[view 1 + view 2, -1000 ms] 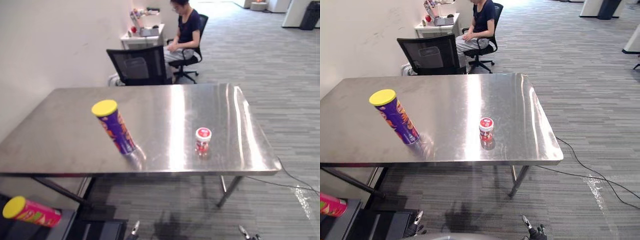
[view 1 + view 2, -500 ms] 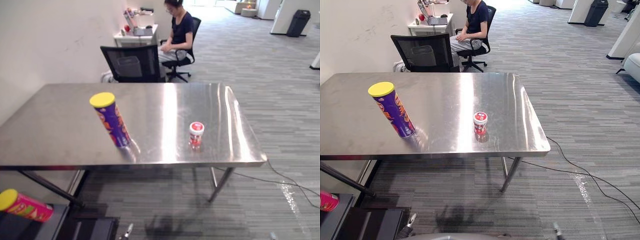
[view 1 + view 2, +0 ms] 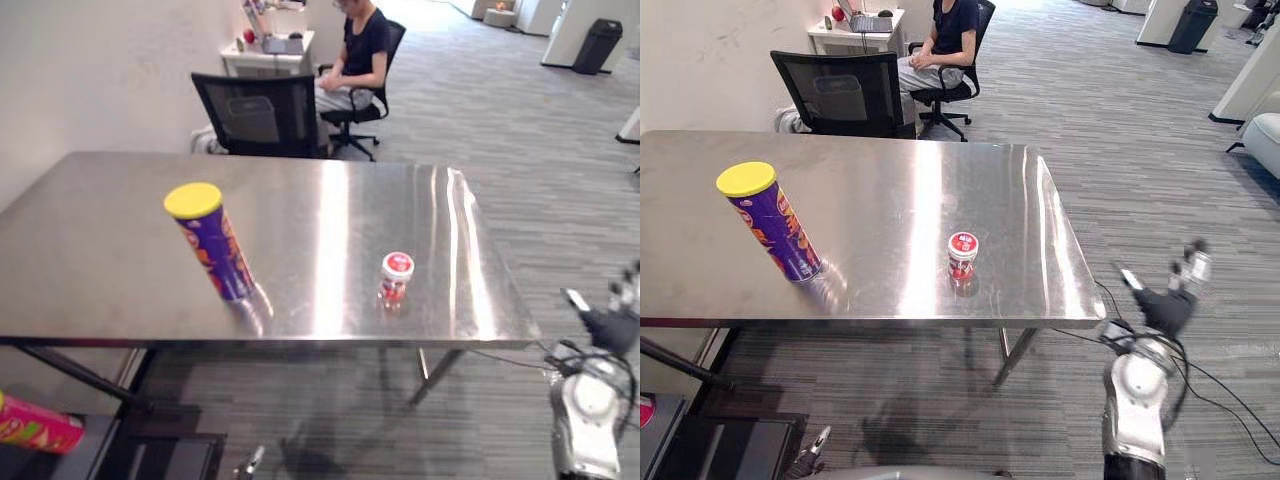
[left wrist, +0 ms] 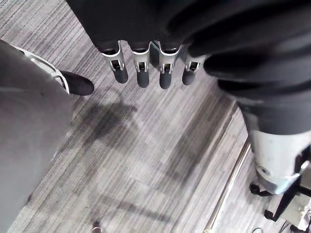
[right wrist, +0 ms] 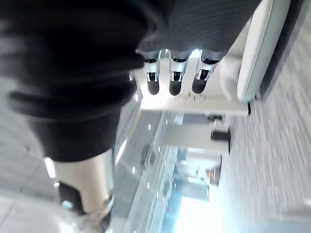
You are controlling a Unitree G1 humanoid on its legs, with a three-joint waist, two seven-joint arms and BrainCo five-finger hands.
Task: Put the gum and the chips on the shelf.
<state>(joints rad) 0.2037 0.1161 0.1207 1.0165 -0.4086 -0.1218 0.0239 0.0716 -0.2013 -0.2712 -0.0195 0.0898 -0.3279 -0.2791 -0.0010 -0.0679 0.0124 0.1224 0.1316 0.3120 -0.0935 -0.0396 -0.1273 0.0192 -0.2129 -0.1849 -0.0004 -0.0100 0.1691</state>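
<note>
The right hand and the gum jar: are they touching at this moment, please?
Apart. In the right eye view the right hand hovers beyond the right edge of the table, with bare tabletop between it and the gum jar.

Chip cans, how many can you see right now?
2. The purple can with a yellow lid stands on the steel table; the pink can lies on its side lower down, at the robot's left. More may be hidden.

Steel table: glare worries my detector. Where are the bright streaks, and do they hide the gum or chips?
Left eye view: one streak runs across the steel table between chips can and gum jar, another near its right edge; right eye view: same, neither hidden.
</note>
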